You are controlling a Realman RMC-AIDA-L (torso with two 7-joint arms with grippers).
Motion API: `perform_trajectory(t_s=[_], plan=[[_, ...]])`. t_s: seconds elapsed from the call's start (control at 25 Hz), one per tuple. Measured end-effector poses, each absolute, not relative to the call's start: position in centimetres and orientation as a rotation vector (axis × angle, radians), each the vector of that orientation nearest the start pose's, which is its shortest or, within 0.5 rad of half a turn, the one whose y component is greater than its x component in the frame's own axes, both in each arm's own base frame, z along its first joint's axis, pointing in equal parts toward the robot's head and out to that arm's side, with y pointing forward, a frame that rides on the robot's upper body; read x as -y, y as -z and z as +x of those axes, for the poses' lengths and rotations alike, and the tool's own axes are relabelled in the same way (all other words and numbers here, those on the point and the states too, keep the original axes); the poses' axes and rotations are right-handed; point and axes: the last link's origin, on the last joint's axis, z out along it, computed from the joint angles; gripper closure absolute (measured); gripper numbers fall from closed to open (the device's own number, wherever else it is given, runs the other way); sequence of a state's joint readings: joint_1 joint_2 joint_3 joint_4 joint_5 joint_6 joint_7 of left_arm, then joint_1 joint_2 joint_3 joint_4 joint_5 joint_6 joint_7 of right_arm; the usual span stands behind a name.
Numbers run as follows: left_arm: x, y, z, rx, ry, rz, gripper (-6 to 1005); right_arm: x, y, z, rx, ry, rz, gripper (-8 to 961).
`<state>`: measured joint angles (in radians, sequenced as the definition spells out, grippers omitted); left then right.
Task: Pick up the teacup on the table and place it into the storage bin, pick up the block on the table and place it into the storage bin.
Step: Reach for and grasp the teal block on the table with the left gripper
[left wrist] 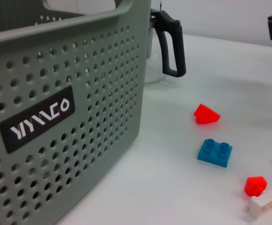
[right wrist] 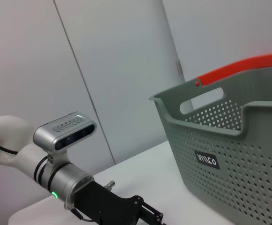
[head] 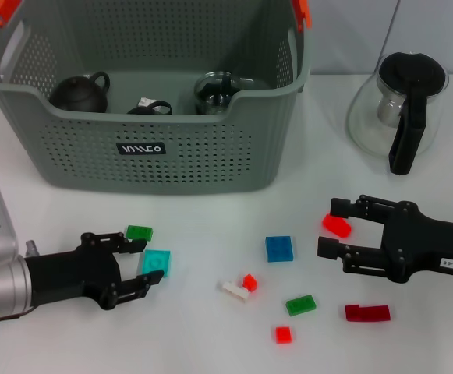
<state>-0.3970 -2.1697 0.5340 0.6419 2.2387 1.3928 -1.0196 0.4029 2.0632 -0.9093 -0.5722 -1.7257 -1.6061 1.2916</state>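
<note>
A: What's the biggest thing there?
B: The white surface (head: 210,343), and at its far side the storage bin (head: 156,148), grey and perforated, with orange handle tips and a black label. Inside it sit a dark teapot (head: 80,93), a small dark teacup (head: 150,107) and a glass cup (head: 217,89).

A: And beside the bin?
B: A glass pitcher (head: 398,109) with a black lid and handle, off to its right, apart from it.

A: Where are the arms?
B: The left claw (head: 142,261) lies low on the near left, fingers spread open, nothing gripped. A cyan block (head: 157,262) lies between its fingertips and a green block (head: 139,232) sits just beside the upper finger. The right claw (head: 329,231) is on the near right, also open and empty, with a red wedge block (head: 337,226) on the table well below its fingers.

A: The rest of the blocks?
B: Loose between the two claws: a blue block (head: 279,248), a dark red block (head: 367,313), another green block (head: 300,305), a white block (head: 235,290) touching a small red block (head: 249,282), and a red square one (head: 283,335) nearest the robot.
</note>
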Motion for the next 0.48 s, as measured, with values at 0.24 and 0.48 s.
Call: perform_trajectory(t_s=[0.24, 0.48], plan=[[-27.4, 3.5, -33.8, 0.527, 0.344, -2.642, 426, -28.8, 1.5, 27.2, -0.656, -0.912, -2.729, 133], [-26.8, 3.7, -34.0, 0.545, 0.347, -2.652, 427, -29.0, 1.5, 27.1, -0.647, -0.914, -2.734, 133]])
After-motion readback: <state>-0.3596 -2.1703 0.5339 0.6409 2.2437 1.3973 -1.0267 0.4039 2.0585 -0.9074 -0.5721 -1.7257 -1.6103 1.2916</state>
